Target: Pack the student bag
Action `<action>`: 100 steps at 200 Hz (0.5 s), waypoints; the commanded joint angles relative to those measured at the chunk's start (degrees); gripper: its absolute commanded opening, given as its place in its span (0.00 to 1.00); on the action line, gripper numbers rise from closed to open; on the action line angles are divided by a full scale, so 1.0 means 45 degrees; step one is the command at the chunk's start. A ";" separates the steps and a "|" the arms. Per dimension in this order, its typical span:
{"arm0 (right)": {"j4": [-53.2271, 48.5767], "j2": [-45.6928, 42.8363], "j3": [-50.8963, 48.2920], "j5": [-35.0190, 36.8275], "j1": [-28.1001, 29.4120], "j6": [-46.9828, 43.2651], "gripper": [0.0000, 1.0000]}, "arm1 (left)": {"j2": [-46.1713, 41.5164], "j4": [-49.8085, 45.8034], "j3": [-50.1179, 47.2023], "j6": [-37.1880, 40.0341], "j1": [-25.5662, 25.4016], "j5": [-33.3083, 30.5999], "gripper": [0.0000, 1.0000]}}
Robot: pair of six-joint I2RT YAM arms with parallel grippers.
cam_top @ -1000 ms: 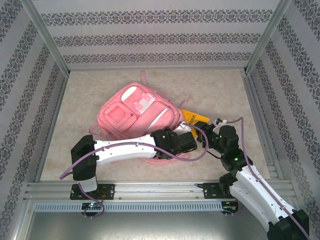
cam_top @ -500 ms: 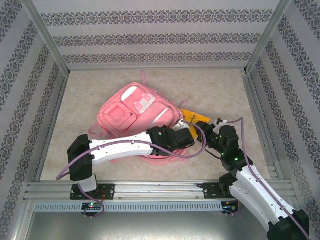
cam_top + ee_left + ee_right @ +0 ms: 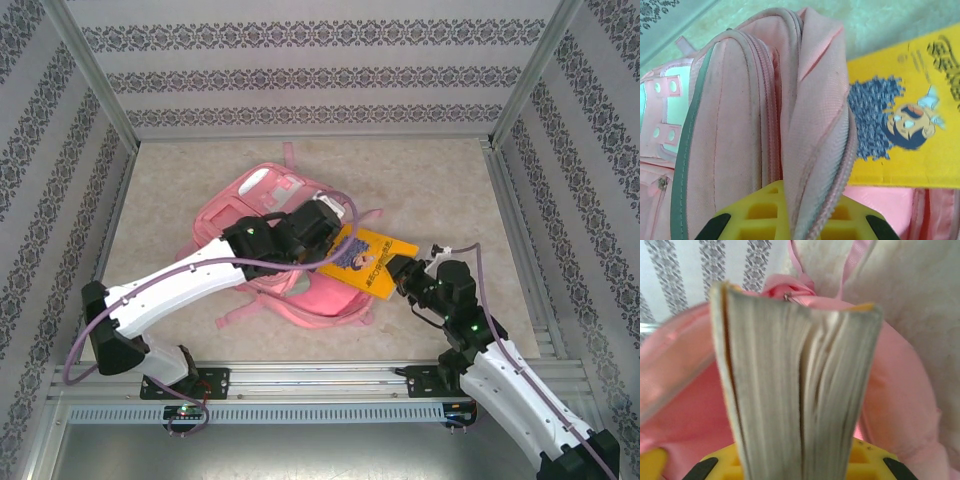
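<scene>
The student bag [image 3: 325, 300], a big pink backpack, lies mid-table. My left gripper [image 3: 325, 222] is shut on the bag's zipper-edged opening flap [image 3: 815, 125], holding it raised; the fabric runs between the yellow jaws of the left gripper [image 3: 807, 220]. A yellow book [image 3: 372, 255] with a cartoon face on its cover [image 3: 910, 115] lies tilted at the bag's mouth. My right gripper [image 3: 405, 268] is shut on the book's near end. In the right wrist view the book's page edges [image 3: 795, 390] stand between the jaws of the right gripper [image 3: 800, 465], with the pink bag [image 3: 685, 405] behind.
The beige tabletop [image 3: 430, 180] is boxed in by patterned walls [image 3: 300, 75] and aluminium rails, one along the near edge [image 3: 300, 378] and one on the right [image 3: 520, 240]. Pink straps [image 3: 240, 315] trail from the bag toward the near edge.
My left gripper shut on the bag's flap and pulled it up and back to the left, opening the bag. The right gripper has kept hold of the book at the opening.
</scene>
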 commanded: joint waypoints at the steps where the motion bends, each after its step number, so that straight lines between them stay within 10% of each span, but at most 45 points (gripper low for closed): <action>1: 0.0232 -0.0465 0.0000 0.0461 0.0623 -0.1119 0.00 | -0.1212 0.0566 0.0476 -0.0045 0.1146 0.0929 0.00; 59: -0.0109 -0.0342 0.0622 0.0732 0.1513 -0.1881 0.00 | -0.1930 0.1223 0.0298 0.0177 0.2201 0.2486 0.00; 100: 0.2402 -0.0316 0.0463 0.0858 0.1893 0.1464 0.00 | -0.2243 0.1759 -0.0175 0.0286 0.2396 0.3012 0.00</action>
